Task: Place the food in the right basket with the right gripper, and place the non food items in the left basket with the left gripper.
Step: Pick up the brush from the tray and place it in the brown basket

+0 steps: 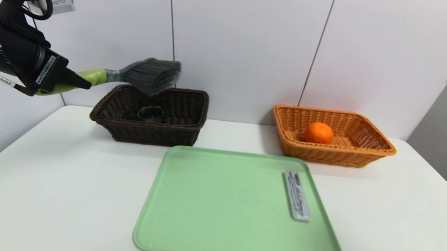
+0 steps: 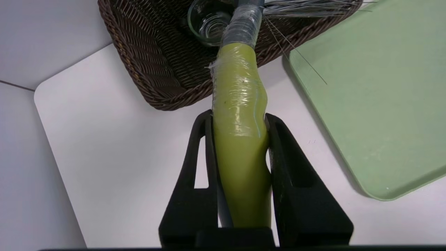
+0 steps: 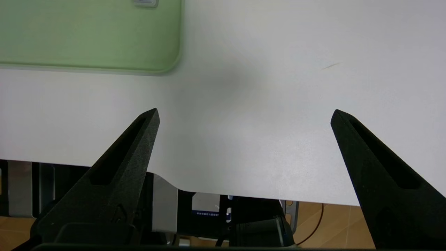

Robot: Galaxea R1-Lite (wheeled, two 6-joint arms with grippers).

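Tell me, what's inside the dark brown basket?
A small clear glass cup sits inside the dark brown basket. The brush in the left hand hangs above it. The near wall hides some floor.

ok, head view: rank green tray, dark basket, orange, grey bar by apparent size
1. green tray
2. dark basket, though it sits farther from the camera than the tray
3. grey bar
4. orange, close to the bar and farther off, so unsure

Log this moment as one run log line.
left gripper: shut on brush, above dark basket | right gripper: open, parked | orange: in orange basket | gray bar: on tray
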